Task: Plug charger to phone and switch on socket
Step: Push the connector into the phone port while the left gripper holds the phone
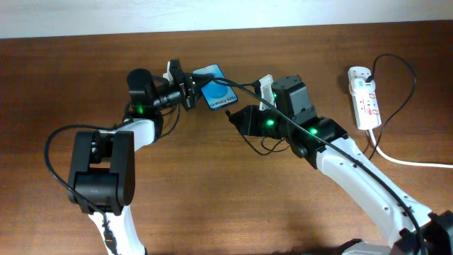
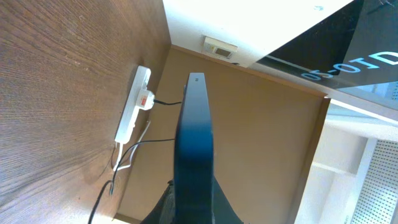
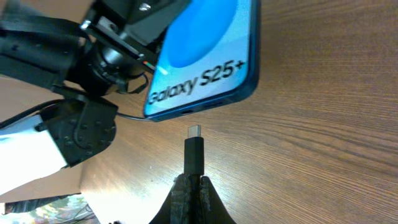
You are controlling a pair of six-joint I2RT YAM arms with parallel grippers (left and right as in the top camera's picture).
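Right wrist cam first: the right gripper (image 3: pixel 194 182) is pinched tight on the charger (image 3: pixel 194 149), a long thin black cable ending in a small black plug with a silver tip. That tip sits just short of the phone (image 3: pixel 205 56), a slim blue-framed handset with a bright blue screen reading Galaxy S25+. The port slot on the edge facing the plug looks roughly lined up, both above the brown wooden table (image 3: pixel 323 124)

Left wrist cam: the left gripper (image 2: pixel 194 208) is clamped on the phone, which shows edge-on here as a thin dark blade. I reckon it's held up like that so the port end points at the other arm. Beyond it lies the socket (image 2: pixel 134 106), a white elongated plastic power strip with a red switch, with a black lead plugged in

Overhead: the phone is at the far middle and the two grippers face each other across it. The socket is well apart at the far right with nothing touching it, so I'd say the switch is still to do
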